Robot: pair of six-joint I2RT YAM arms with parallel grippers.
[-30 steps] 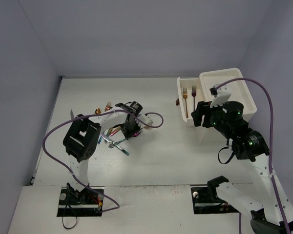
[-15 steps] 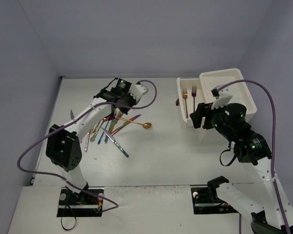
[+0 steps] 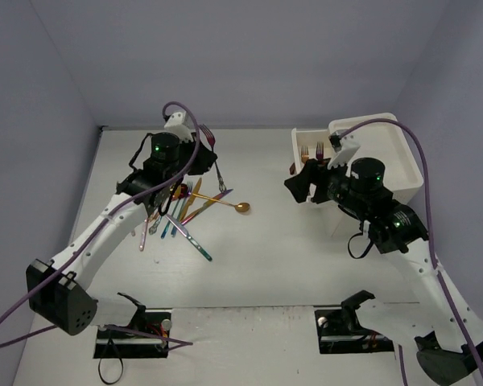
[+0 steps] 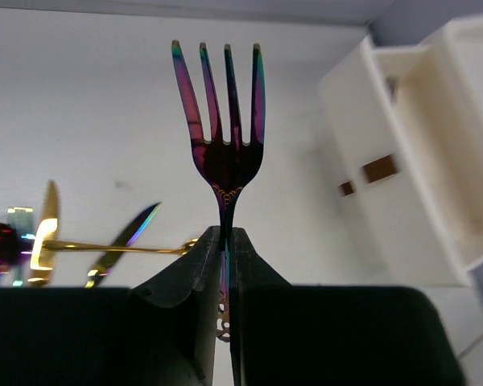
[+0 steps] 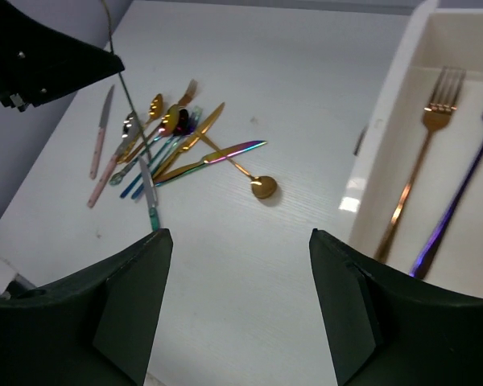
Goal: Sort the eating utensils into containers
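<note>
Cool, even light falls from overhead in the top view. The pale counter (image 3: 258, 249) is bright, the walls (image 3: 56, 96) take a lavender cast, and shadows on the counter are faint and soft-edged.

In the left wrist view the iridescent fork (image 4: 225, 153) is crisp, with a purple and green sheen on its tines. The left end effector (image 4: 224, 241) at 6 o'clock is nearly black, without detail. The drawer unit (image 4: 435, 161) at 3 o'clock is soft. The cutlery (image 4: 40, 241) at 8 o'clock is blurred, with a yellow glare.

In the right wrist view the right end effector (image 5: 240, 237) is dark and slightly soft at 5 and 7 o'clock. A white hotspot sits on the drawer (image 5: 386, 137) wall at 3 o'clock, and the gold spoon (image 5: 264, 188) glints.
</note>
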